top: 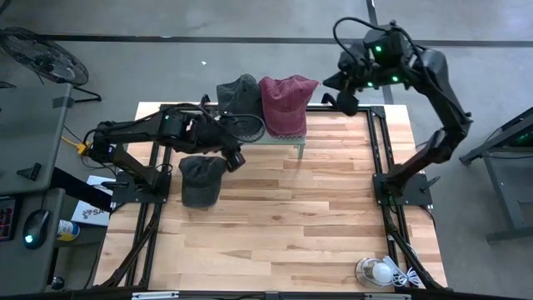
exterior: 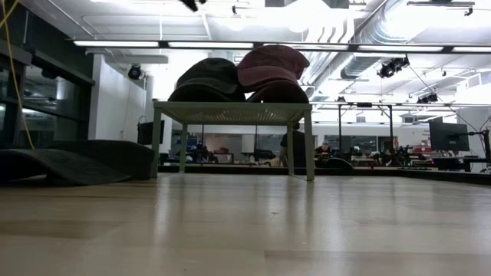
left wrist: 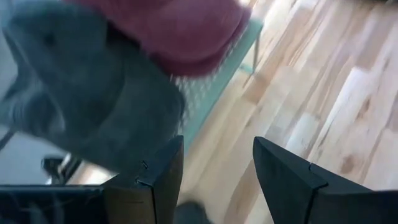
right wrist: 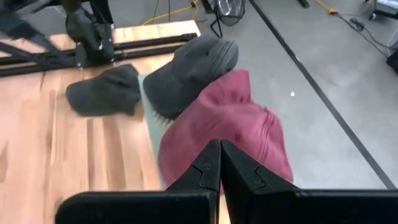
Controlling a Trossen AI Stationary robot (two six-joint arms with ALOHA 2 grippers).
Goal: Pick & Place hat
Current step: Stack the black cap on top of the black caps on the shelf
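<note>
Three caps show. A dark grey cap [top: 202,179] lies flat on the wooden table near my left arm's base and appears low at the left in the low view [exterior: 69,162]. A second dark grey cap [top: 239,96] [right wrist: 193,65] and a red cap [top: 287,104] [right wrist: 233,127] rest side by side on top of a small pale green rack [top: 279,140] [exterior: 234,113] at the table's far side. My left gripper [top: 236,158] [left wrist: 217,180] hovers open between the lying cap and the rack. My right gripper [top: 346,98] [right wrist: 220,168] is shut, raised beyond the rack's right end.
A light bulb with a white cord [top: 379,271] lies at the table's near right corner. Black frame rails [top: 379,146] run along the table's left and right sides. Bare wood stretches from the rack toward the near edge. A fan [top: 42,54] stands on the floor, far left.
</note>
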